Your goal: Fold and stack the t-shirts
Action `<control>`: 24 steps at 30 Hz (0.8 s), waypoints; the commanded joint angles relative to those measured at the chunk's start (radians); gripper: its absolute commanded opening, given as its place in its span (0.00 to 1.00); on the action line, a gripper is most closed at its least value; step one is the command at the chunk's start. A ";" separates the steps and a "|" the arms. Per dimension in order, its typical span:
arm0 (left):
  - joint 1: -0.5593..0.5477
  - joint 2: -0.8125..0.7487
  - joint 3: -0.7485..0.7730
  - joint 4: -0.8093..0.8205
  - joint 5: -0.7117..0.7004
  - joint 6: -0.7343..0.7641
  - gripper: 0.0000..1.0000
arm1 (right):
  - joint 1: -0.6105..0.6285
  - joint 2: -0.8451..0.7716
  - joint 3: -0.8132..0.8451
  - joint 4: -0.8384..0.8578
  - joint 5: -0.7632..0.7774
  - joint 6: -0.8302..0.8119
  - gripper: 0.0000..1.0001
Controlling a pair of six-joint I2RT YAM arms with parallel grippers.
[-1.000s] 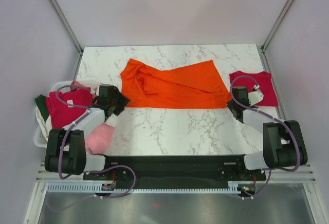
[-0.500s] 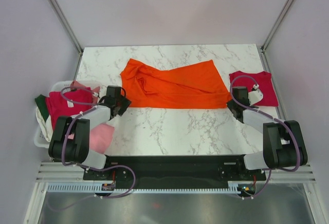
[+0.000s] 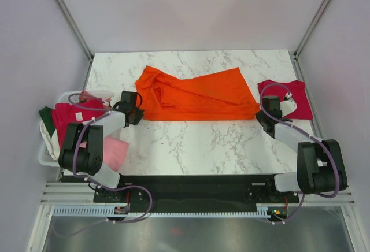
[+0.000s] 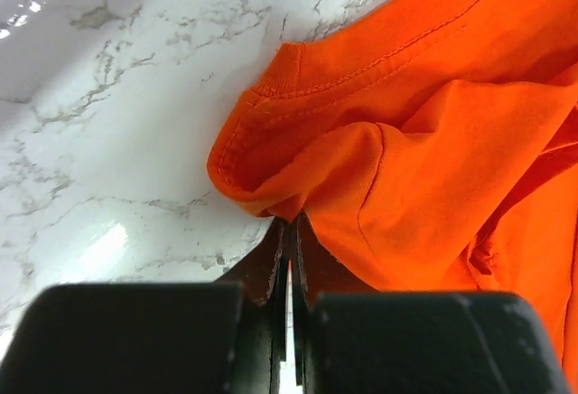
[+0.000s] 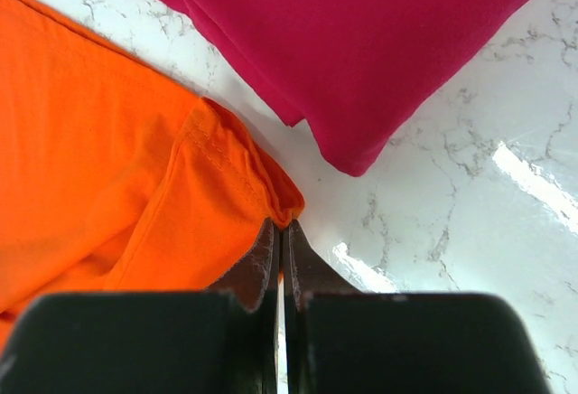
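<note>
An orange t-shirt [image 3: 196, 96] lies spread and rumpled across the middle of the marble table [image 3: 196, 142]. My left gripper [image 3: 136, 115] is shut on the shirt's near left corner; the left wrist view shows orange cloth [image 4: 406, 141] pinched between the jaws of that gripper [image 4: 289, 224]. My right gripper [image 3: 261, 117] is shut on the near right corner, where a fold of hem [image 5: 226, 186] is nipped by this gripper [image 5: 280, 225]. A folded crimson t-shirt [image 3: 292, 97] lies at the right, also seen in the right wrist view as a red t-shirt [image 5: 361, 42].
A white basket [image 3: 45, 148] at the table's left edge holds a magenta t-shirt [image 3: 72, 119] and a dark green one [image 3: 46, 116]. A light pink t-shirt [image 3: 115, 151] hangs beside it near the left arm. Metal frame posts rise at the back corners.
My left gripper moved right to the orange t-shirt's near left corner and shut on it. The right gripper stayed shut on the right corner.
</note>
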 commanded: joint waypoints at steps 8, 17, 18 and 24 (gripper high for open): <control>0.010 -0.221 0.322 -0.362 -0.103 0.109 0.02 | 0.002 -0.071 0.336 -0.244 -0.009 -0.026 0.00; 0.010 -0.428 0.297 -0.490 -0.108 0.129 0.02 | 0.003 -0.200 0.310 -0.325 -0.061 -0.019 0.00; 0.010 -0.439 0.304 -0.499 -0.103 0.131 0.02 | 0.003 -0.210 0.320 -0.345 -0.060 -0.023 0.00; 0.010 -0.516 0.480 -0.618 -0.074 0.192 0.02 | 0.003 -0.314 0.466 -0.472 -0.050 -0.086 0.00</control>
